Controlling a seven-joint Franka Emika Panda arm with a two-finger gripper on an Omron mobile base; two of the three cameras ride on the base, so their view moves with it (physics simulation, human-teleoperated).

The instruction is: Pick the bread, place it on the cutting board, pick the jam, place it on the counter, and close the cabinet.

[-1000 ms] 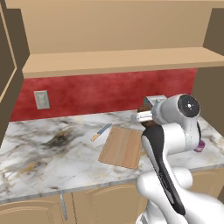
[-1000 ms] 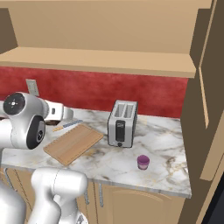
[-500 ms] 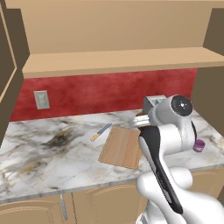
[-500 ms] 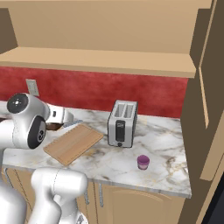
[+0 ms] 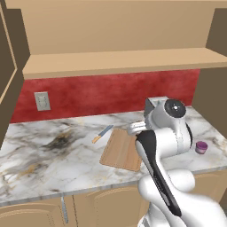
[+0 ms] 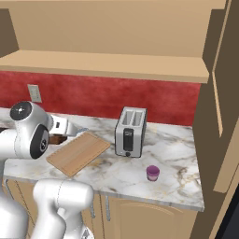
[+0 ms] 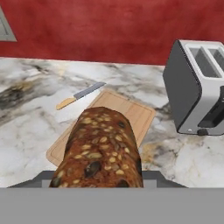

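hand view, left to right: white marble counter (image 7: 30, 113) fills the left and centre, grey and tan veined; a knife (image 7: 80, 95) with a tan handle lies on it just above the upper left edge of the cutting board (image 7: 135, 114), apart from the board. bread (image 7: 101, 153), dark brown and seeded, sits at lower centre of the frame, end-on to the camera, covering the near part of the board behind it; whether it rests on the board or hangs above it cannot be told here. the gripper's fingers are closed on the loaf, their tips hidden by it. toaster (image 7: 197, 87), silver with two slots, stands at the right edge on the counter, just beside the board's right corner. left base view, left to right: wall outlet (image 5: 42, 100) on the red backsplash at mid left; knife left of centre; cutting board at centre, partly behind the arm; jam (image 5: 201, 147), purple jar, at the right edge on the counter, well apart from the board. right base view, left to right: gripper (image 6: 57, 138) at mid left holding the dark loaf by the board's left edge; board centre left; toaster at centre; jam lower right of centre; open cabinet (image 6: 225, 93) door along the right edge.
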